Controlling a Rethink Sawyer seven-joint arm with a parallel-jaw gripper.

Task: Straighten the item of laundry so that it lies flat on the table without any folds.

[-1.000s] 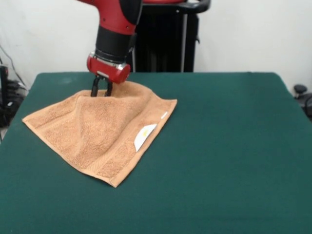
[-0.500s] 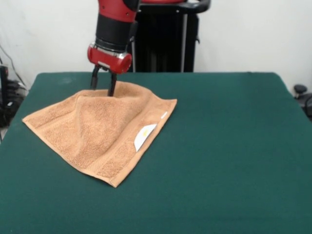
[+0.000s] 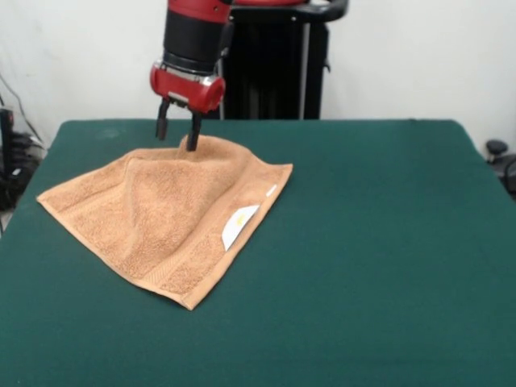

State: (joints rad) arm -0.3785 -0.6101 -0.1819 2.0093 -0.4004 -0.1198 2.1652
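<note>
The red and black robot arm ends in a red-collared gripper (image 3: pixel 177 136) whose two dark jaws stand parted, with a clear gap between them and nothing held. The jaws hang just above the far edge of the small, roughly square orange-tan terry towel (image 3: pixel 157 214); the tip of the one nearer the picture's right seems to reach the raised fold of cloth right beneath it, though whether it truly touches cannot be told, while the other ends a little higher, over the dark green felt-like tabletop (image 3: pixel 379 242) behind the towel. Directly below the jaws the towel rises in a soft hump, and from that hump the cloth slopes down and toward the camera, spreading out in a diamond shape. One corner lies off to the left of the jaws near the tabletop's left edge, another lies well in front of them toward the camera, and a third points away to the right of them. A woven border band (image 3: pixel 189 270) runs along the edge in front of and to the right of the jaws, and a white label (image 3: pixel 239 225) lies turned up on that same edge, well apart from the jaws. The towel is not flat: the hump and a shallow crease running down from it remain.
</note>
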